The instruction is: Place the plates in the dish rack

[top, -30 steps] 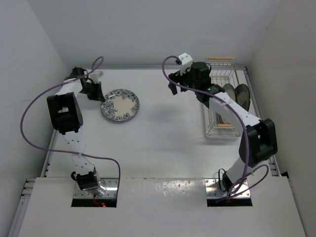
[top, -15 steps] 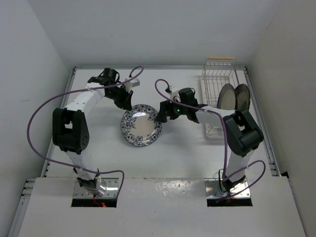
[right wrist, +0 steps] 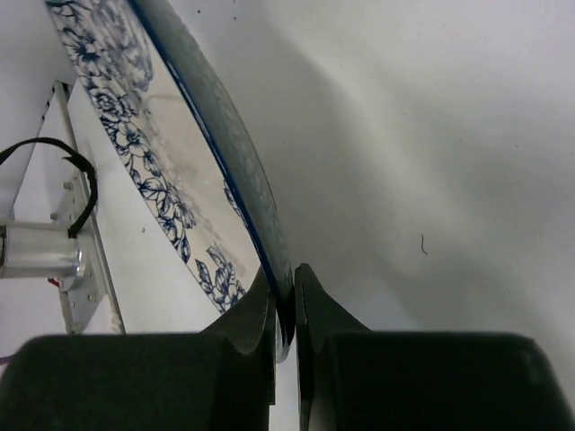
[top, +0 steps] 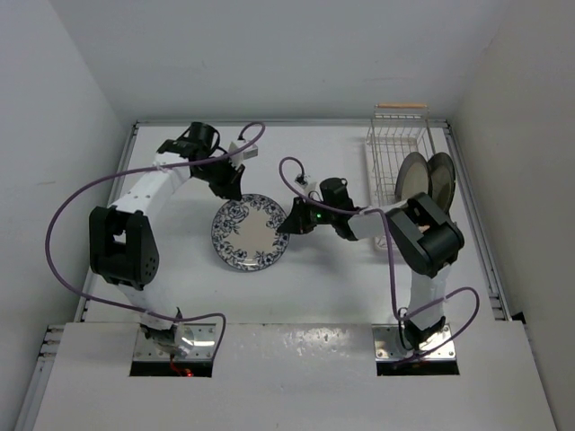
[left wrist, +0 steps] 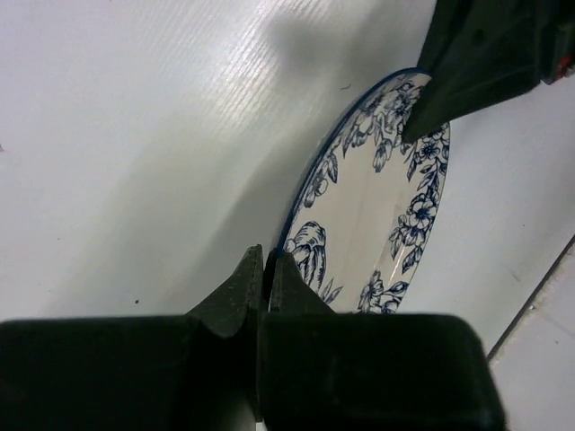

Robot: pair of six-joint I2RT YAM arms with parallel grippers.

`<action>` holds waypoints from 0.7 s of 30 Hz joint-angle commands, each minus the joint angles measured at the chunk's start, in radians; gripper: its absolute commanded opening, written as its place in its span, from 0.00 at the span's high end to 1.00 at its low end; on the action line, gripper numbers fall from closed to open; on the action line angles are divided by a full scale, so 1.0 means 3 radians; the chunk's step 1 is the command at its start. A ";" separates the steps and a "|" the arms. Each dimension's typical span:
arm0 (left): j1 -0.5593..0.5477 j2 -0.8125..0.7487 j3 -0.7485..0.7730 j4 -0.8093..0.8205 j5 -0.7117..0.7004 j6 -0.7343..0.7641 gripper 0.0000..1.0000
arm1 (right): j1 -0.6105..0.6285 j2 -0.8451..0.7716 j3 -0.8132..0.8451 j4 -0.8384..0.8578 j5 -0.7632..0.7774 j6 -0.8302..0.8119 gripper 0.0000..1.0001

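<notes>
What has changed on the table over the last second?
The left gripper, shut on the rim of the white round plate with blue floral pattern, carried it rightward. The right gripper swung away from the white wire dish rack, came down and closed on the plate's opposite rim. The two cream plates stayed standing in the rack.

White table [top: 323, 278] with dish rack [top: 384, 151]
</notes>
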 commanded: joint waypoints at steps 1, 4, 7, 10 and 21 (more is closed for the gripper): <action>0.0060 -0.0104 0.0281 0.0097 -0.0148 -0.0466 0.99 | -0.0007 -0.0384 -0.0075 0.0293 0.0242 0.0021 1.00; 0.0239 -0.0011 0.0480 0.0097 -0.0451 -0.0738 0.74 | -0.0032 -0.0823 -0.0060 -0.0114 0.0533 -0.0169 1.00; 0.0398 0.0029 0.0588 0.0097 -0.0589 -0.0886 0.54 | -0.0088 -0.1150 0.0037 -0.0468 0.0998 -0.0271 1.00; 0.0684 -0.0016 0.0737 0.0097 -0.0620 -0.1004 0.44 | -0.0160 -0.1452 0.0211 -0.0799 0.1396 -0.0404 1.00; 0.1283 -0.0180 0.0559 0.0097 -0.0790 -0.1153 0.42 | -0.0196 -0.2521 0.0784 -0.1593 0.3309 -0.1498 1.00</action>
